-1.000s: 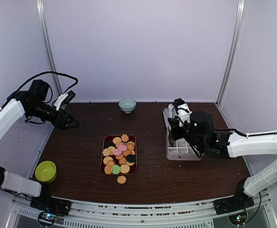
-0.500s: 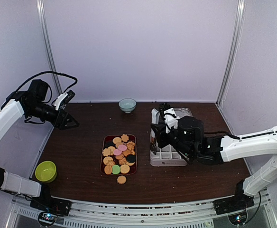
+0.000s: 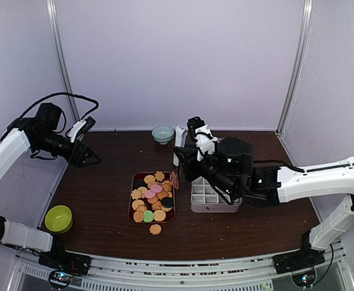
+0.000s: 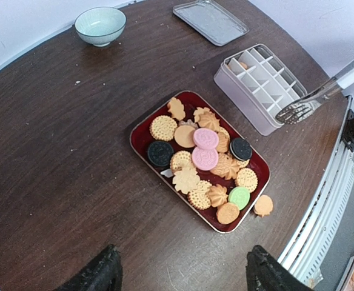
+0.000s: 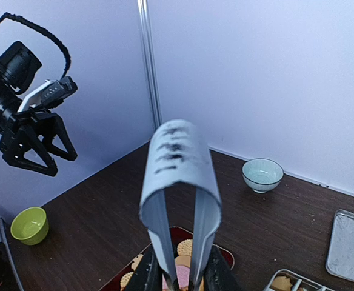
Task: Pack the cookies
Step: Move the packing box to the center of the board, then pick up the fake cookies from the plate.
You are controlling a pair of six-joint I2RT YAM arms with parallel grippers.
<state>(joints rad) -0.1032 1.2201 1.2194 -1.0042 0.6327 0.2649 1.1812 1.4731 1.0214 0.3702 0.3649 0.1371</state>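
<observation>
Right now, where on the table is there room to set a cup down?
Widest bare stretch: left of the red tray, between the green bowl and the pale bowl. Also free: the strip in front of the divided box. Crowded: between tray and box, where the tongs hang; a loose cookie lies off the tray's near edge.

Golden, pink, dark and green cookies [image 4: 204, 159] heaped on red tray [image 4: 140, 140]

Honestly nothing legible anywhere here except what looks like "LOVE" on the tongs' handle. The tongs [image 5: 178, 157] have some dark smudgy marks across the bend in the right wrist view, and the divided box [image 3: 210, 200] has a tiny line of print on its front wall, but both are too blurry to read. The pink cookies [image 4: 206, 138] look stamped, but I can't make that out either.
</observation>
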